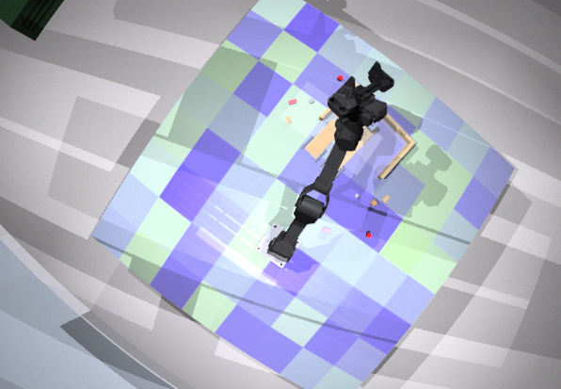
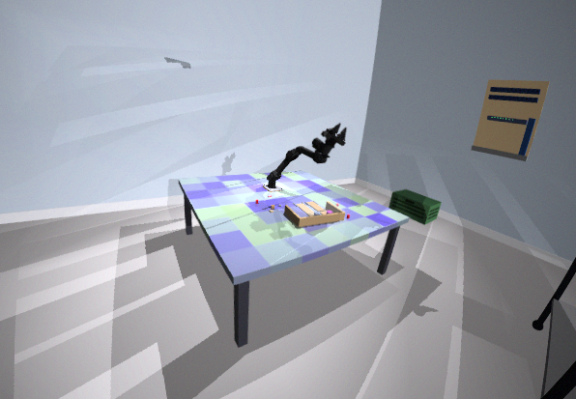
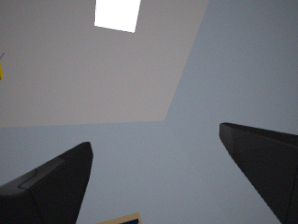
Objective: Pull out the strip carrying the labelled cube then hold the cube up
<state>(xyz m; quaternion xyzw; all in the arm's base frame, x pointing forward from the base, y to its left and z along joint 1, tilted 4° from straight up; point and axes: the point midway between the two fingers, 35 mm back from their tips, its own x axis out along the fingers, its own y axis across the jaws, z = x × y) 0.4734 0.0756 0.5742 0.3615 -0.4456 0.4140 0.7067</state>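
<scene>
My gripper (image 1: 365, 72) (image 2: 342, 128) (image 3: 156, 139) is open and empty, raised high above the wooden frame (image 1: 400, 158) (image 2: 321, 219) and tilted upward. A tan strip (image 1: 320, 142) (image 2: 303, 209) lies inside the frame, with thin grey rails along its sides. Another tan strip (image 1: 348, 157) lies beside it, partly hidden by the arm in the top view. Whether each strip is in one piece is too small to tell. I cannot make out the labelled cube. A pink thing (image 2: 330, 213) shows inside the frame at its far end in the exterior view.
Red balls (image 1: 340, 78) (image 1: 368, 235) lie outside the frame. A brown block (image 1: 374, 202) (image 2: 273, 207), tan pieces (image 1: 288, 120) (image 1: 386, 199), pink pieces (image 1: 292, 102) (image 1: 327, 230) and small grey things (image 1: 311, 101) (image 1: 357, 196) lie on the chequered table (image 1: 188, 198).
</scene>
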